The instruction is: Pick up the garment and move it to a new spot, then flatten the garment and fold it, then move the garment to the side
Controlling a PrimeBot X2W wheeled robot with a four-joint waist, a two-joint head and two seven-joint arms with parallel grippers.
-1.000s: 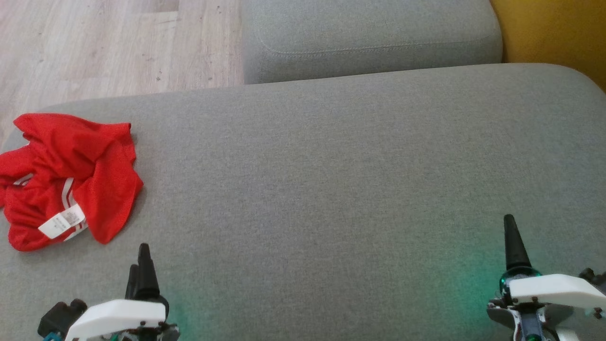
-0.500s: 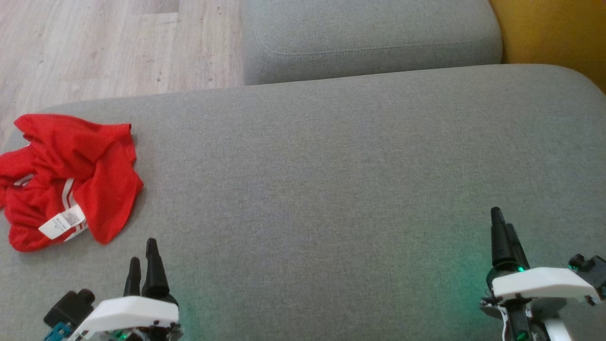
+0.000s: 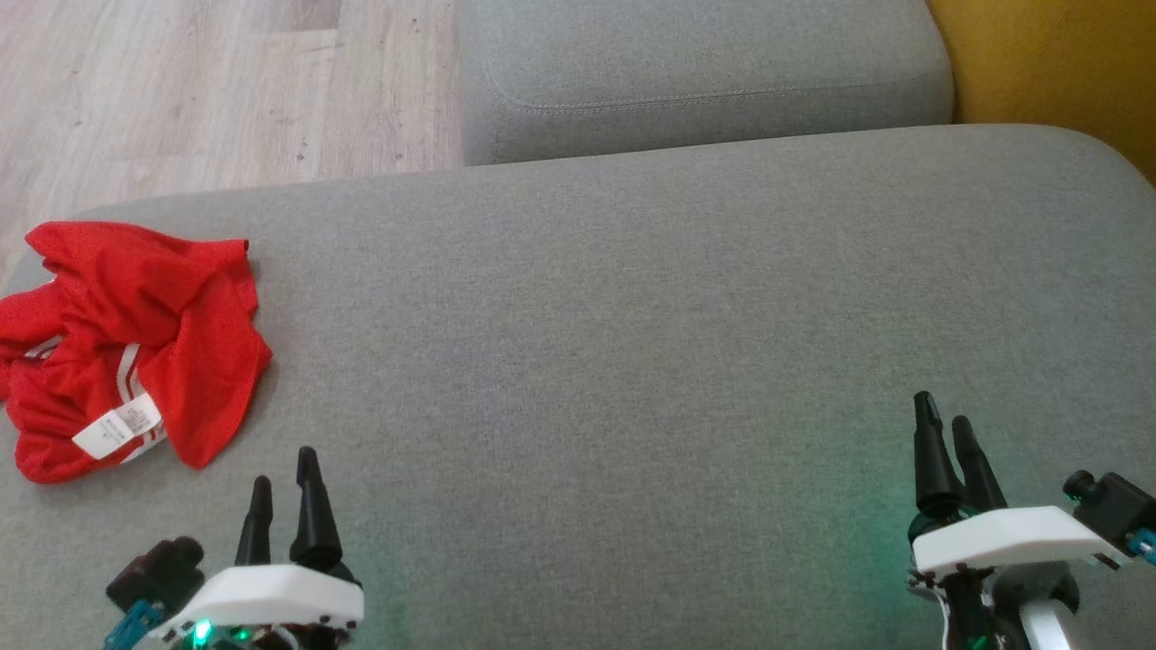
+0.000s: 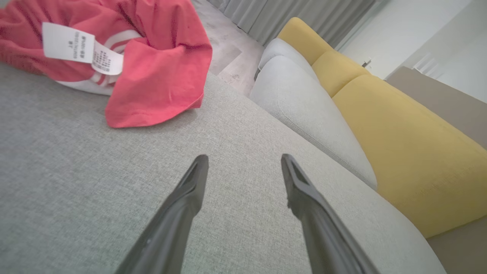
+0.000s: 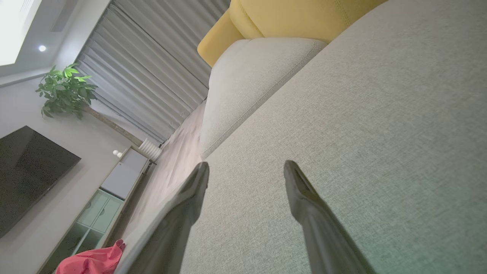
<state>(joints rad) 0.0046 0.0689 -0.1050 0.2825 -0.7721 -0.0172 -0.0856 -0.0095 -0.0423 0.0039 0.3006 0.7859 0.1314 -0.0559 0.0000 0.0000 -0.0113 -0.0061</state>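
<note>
The garment [image 3: 126, 343] is red with white stripes and a white label, lying crumpled at the left edge of the grey sofa seat [image 3: 614, 325]. It fills the upper left of the left wrist view as the garment [image 4: 152, 72] and peeks into the bottom left of the right wrist view as the garment [image 5: 91, 262]. My left gripper [image 3: 284, 469] hovers open just right of and nearer than the cloth, holding nothing; the left gripper [image 4: 243, 161] points over bare seat. My right gripper [image 3: 939, 411] stands open and empty at the lower right, far from the cloth; the right gripper [image 5: 245, 167] shows spread fingers.
A second grey cushion [image 3: 704, 72] lies beyond the seat, with a yellow backrest [image 3: 1057, 63] at the far right. Pale wood floor [image 3: 199, 90] drops off past the seat's far left edge. A plant [image 5: 66, 91], curtains and a dark screen [image 5: 26, 175] stand across the room.
Both grippers have turned at the wrist, so two fingertips of each now show side by side. The left has crept right, the right has crept left and farther up. The garment has not moved.
</note>
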